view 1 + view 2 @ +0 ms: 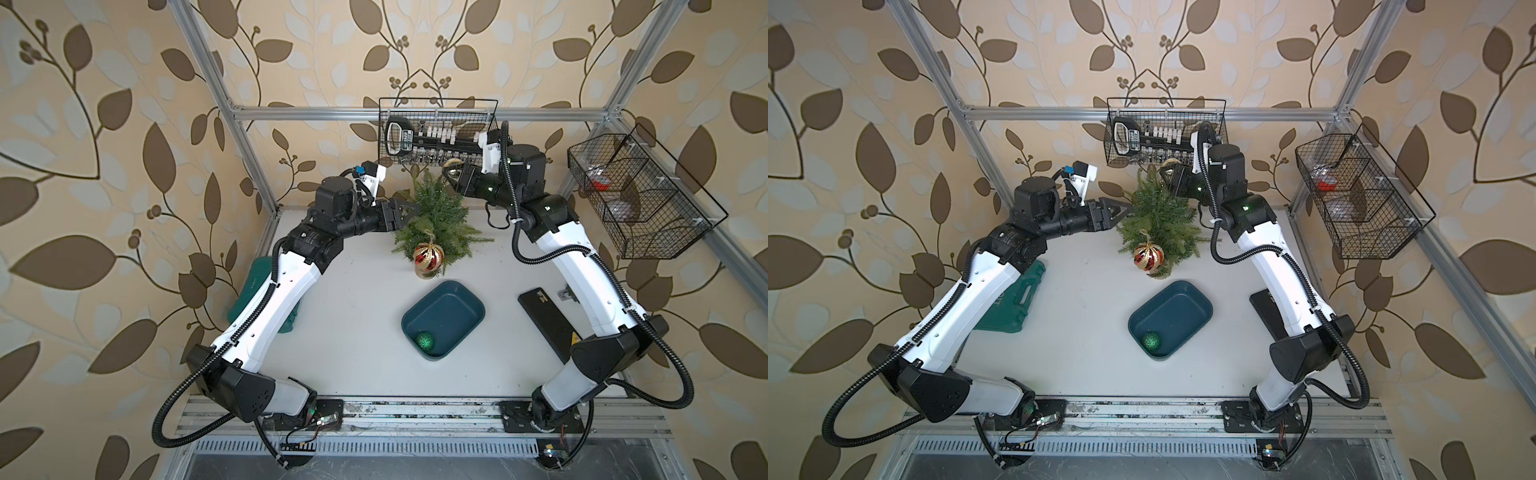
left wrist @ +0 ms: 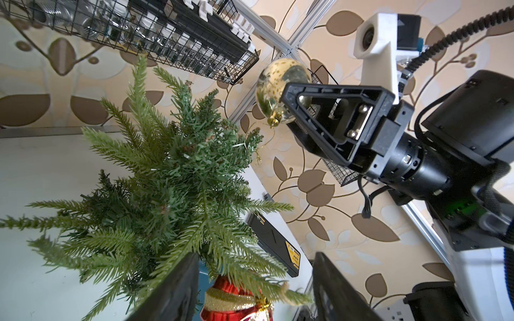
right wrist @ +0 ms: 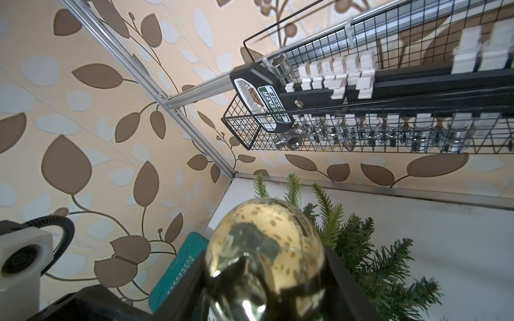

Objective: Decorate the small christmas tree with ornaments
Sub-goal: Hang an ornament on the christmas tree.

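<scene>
Green needle branches mark the small christmas tree [image 1: 438, 218], which we see standing upright near the far edge of the tabletop [image 1: 353, 316], about midway along it. A red-and-gold ribbed bauble [image 1: 428, 258] hangs from a low branch on the side of the tree that faces the near edge.

Above the tree's top, on its right side, the right gripper [image 1: 450, 171] is clamped on the small gold bauble [image 2: 278, 89]. In the left wrist view the bauble's cap points towards the tree and its thin gold loop trails down beside the upper branches.

At the tree's left side the left gripper [image 1: 414, 212] has its jaws standing apart and holds nothing. Its own wrist view shows branch tips and the top of the red-and-gold bauble between the two fingers.

Nearer to us, around the middle of the tabletop, lies the blue tray [image 1: 453, 305], with the green glitter bauble [image 1: 424, 341] in its near left corner.

A green case [image 1: 1017, 307] lies by the left edge under the left arm, a black case [image 1: 540, 320] by the right edge. A wire basket [image 1: 436, 124] hangs on the far rail.
</scene>
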`<move>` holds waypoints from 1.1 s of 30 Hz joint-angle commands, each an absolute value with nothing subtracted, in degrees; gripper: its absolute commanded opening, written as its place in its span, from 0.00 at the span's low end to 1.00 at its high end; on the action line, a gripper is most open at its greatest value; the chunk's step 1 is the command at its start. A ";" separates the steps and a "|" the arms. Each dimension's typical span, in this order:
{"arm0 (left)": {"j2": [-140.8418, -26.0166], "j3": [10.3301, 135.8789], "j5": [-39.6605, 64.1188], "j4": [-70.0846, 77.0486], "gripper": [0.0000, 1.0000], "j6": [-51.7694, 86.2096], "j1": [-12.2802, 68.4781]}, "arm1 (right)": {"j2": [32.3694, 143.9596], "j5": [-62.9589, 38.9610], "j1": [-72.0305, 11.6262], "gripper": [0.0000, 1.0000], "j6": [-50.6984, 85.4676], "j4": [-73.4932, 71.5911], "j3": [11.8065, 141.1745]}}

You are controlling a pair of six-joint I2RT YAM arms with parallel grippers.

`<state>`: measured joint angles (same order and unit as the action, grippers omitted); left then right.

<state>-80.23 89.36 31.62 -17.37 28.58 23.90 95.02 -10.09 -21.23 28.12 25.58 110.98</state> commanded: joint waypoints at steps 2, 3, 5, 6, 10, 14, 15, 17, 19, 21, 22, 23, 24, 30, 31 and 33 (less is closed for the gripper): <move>-80.07 88.86 33.57 -14.46 0.66 28.67 23.29 | 96.06 -10.49 -20.40 0.52 28.74 25.17 112.87; -80.10 88.74 33.57 -14.41 0.66 28.81 23.23 | 96.07 -10.46 -20.22 0.52 28.74 25.17 112.66; -80.16 88.51 33.62 -14.14 0.66 28.90 23.20 | 96.20 -10.37 -19.95 0.52 28.92 25.46 112.34; -80.24 88.47 33.66 -14.06 0.66 28.98 23.20 | 96.25 -10.31 -19.72 0.52 28.92 25.51 112.08; -80.42 88.28 33.93 -13.61 0.66 29.34 23.12 | 95.88 -9.77 -18.70 0.52 29.84 25.18 110.76; -80.53 87.98 34.19 -13.16 0.66 29.67 23.12 | 95.40 -9.53 -18.14 0.52 30.30 25.45 109.76; -80.51 87.90 34.21 -13.16 0.66 29.66 23.12 | 95.01 -9.43 -18.08 0.52 30.25 25.13 109.05; -80.59 87.97 34.22 -13.08 0.66 29.66 23.12 | 94.00 -9.57 -17.87 0.52 30.49 24.58 107.44; -80.60 87.82 34.30 -13.05 0.66 29.72 23.12 | 92.66 -9.58 -17.88 0.52 30.58 23.92 105.64; -80.63 87.74 34.36 -12.96 0.66 29.75 23.12 | 91.45 -9.60 -17.92 0.52 30.76 23.32 103.94; -80.60 87.64 34.37 -12.95 0.66 29.71 23.12 | 90.89 -9.49 -17.86 0.52 30.89 23.22 103.19; -80.56 87.56 34.37 -12.80 0.66 29.78 23.12 | 90.24 -9.58 -17.79 0.52 31.06 22.81 102.26; -80.53 87.50 34.50 -12.68 0.66 29.93 23.12 | 89.61 -9.73 -17.84 0.52 31.35 22.36 101.38; -80.51 87.17 34.63 -12.39 0.66 30.19 23.12 | 85.97 -9.73 -17.80 0.53 32.70 19.72 96.17; -80.51 87.17 34.63 -12.35 0.66 30.19 23.12 | 85.38 -9.75 -17.85 0.53 32.99 19.32 95.26; -80.42 86.94 34.63 -12.22 0.66 30.22 23.12 | 84.48 -9.80 -17.78 0.54 33.46 18.45 93.70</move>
